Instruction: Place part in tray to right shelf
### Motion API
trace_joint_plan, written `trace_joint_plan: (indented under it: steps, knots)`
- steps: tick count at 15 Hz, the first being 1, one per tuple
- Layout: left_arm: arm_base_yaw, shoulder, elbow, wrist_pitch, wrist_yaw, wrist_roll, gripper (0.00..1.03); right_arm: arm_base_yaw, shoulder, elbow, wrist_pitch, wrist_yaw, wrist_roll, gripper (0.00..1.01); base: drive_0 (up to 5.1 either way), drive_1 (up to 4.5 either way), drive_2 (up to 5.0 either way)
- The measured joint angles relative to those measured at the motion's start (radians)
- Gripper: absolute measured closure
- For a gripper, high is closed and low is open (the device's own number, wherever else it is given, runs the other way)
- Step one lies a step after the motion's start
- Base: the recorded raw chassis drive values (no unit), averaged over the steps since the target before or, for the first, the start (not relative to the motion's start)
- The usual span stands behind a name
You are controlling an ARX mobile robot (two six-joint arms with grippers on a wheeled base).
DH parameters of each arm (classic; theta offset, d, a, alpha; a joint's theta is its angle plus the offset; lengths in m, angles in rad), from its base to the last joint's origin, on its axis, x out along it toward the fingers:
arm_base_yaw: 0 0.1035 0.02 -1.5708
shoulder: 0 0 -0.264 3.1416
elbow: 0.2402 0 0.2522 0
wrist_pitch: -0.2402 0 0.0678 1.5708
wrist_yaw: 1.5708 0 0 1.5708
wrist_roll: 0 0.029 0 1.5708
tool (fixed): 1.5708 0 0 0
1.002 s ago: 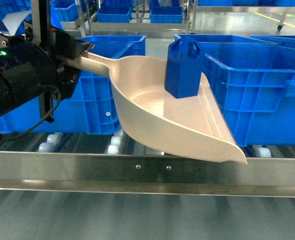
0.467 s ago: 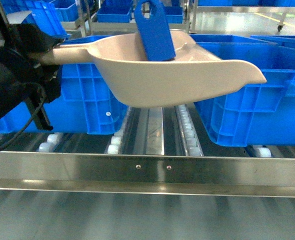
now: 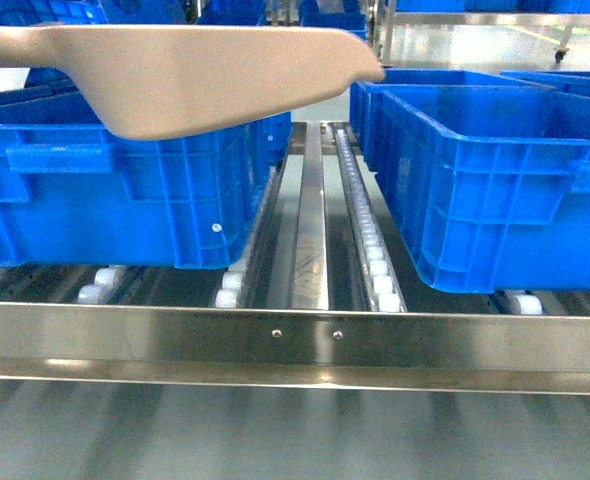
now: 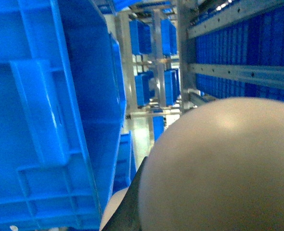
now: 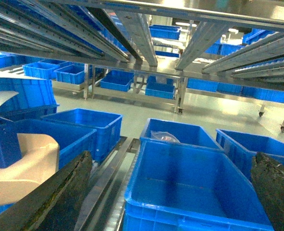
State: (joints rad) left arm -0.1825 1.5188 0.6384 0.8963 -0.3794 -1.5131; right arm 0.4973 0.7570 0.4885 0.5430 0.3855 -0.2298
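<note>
Head view, tray (image 3: 190,80) raised over crates (image 3: 495,170), right gripper (image 5: 173,192) empty, spread

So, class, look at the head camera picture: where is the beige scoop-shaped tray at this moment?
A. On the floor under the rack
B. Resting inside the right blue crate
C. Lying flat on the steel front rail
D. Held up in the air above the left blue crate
D: the tray is seen from underneath, raised above the left blue crate, clear of the front rail and the right blue crate.
</note>
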Motion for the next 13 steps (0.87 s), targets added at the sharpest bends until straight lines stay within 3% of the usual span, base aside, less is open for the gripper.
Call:
trace_joint_plan:
  steps: [3,4,5,6,8,9,13]
  knots:
    - [0.059,0.016,0.194,-0.098,-0.075,0.125,0.89,0.0,0.0,0.0,0.0,0.0,0.0,0.03,0.0,0.0,0.0]
    - [0.084,0.033,0.299,-0.216,-0.161,0.179,0.89,0.0,0.0,0.0,0.0,0.0,0.0,0.03,0.0,0.0,0.0]
    - [0.111,0.015,0.279,-0.264,-0.233,0.228,0.89,0.0,0.0,0.0,0.0,0.0,0.0,0.03,0.0,0.0,0.0]
    - [0.134,-0.011,0.217,-0.278,-0.29,0.316,0.89,0.0,0.0,0.0,0.0,0.0,0.0,0.03,0.0,0.0,0.0]
    - [0.139,-0.035,0.209,-0.216,-0.305,0.476,0.89,0.0,0.0,0.0,-0.001,0.0,0.0,0.03,0.0,0.0,0.0]
    - [0.127,-0.045,0.235,-0.206,-0.294,0.523,0.89,0.0,-0.001,0.0,0.0,0.0,0.0,0.03,0.0,0.0,0.0]
    - [0.117,-0.033,0.265,-0.188,-0.29,0.563,0.89,0.0,0.0,0.0,0.0,0.0,0.0,0.03,0.0,0.0,0.0]
